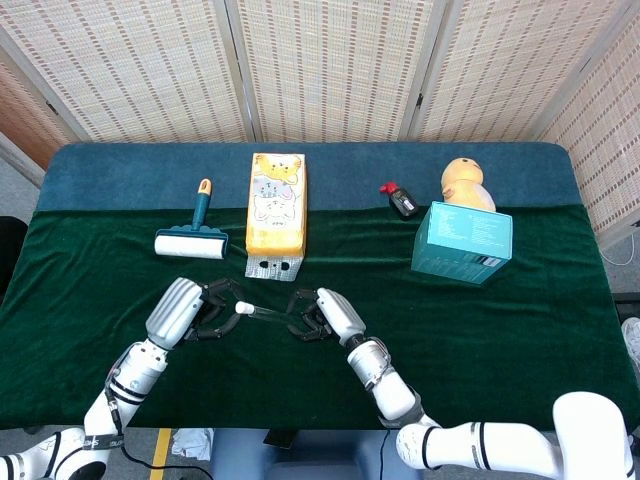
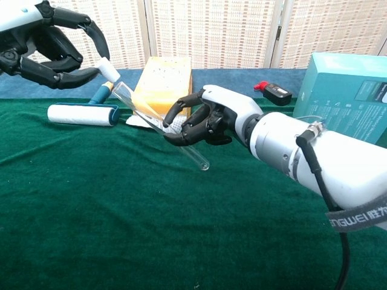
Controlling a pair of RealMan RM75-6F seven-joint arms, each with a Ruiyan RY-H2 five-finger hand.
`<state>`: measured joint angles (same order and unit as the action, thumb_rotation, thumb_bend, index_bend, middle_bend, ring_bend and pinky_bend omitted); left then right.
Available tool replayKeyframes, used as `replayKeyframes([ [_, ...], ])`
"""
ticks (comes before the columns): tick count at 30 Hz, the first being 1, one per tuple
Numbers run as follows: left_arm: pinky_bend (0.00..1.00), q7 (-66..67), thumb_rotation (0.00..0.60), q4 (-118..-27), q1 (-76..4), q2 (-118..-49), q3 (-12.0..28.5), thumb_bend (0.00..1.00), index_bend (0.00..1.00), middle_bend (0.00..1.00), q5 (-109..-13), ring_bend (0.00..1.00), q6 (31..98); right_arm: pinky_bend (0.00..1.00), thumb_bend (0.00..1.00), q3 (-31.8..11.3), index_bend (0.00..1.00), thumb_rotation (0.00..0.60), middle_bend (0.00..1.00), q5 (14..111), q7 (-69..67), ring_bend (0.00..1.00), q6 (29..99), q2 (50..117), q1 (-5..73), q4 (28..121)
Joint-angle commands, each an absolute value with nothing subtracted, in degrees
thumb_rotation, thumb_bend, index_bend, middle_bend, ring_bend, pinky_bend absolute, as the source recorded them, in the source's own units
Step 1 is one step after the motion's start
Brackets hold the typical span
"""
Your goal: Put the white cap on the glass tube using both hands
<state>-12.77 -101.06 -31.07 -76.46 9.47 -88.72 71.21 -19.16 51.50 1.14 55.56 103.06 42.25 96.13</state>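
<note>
Right hand [image 2: 202, 118] gripping the glass tube [image 2: 158, 124] tilted above the desk's [image 1: 520, 330] front middle, left hand [image 2: 51, 51] pinching the white cap [image 2: 110, 70] just beside the tube's open upper end, lint roller [image 1: 192, 240] near the left edge

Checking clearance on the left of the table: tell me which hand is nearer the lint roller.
Left. The left hand, holding the white cap, sits just in front of the lint roller; the right hand, gripping the glass tube, is farther right.
</note>
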Motion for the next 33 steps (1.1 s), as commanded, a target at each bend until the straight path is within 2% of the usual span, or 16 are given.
replayKeyframes([
  [1,0.85,-12.95,0.600,-100.87,-31.09,-76.49,9.37,0.57,0.62,1.00,-88.62,0.90,71.28,1.00,0.89,-19.15,0.76,0.600,0.93,51.51,1.18,1.00,55.62,103.10,42.28,96.18],
  [33,0.85,-13.24,0.600,-100.42,-31.56,-77.07,8.39,0.57,0.62,1.00,-88.65,0.90,71.78,1.00,0.89,-19.46,0.76,0.600,0.93,51.76,0.72,1.00,56.12,103.48,42.57,96.25],
])
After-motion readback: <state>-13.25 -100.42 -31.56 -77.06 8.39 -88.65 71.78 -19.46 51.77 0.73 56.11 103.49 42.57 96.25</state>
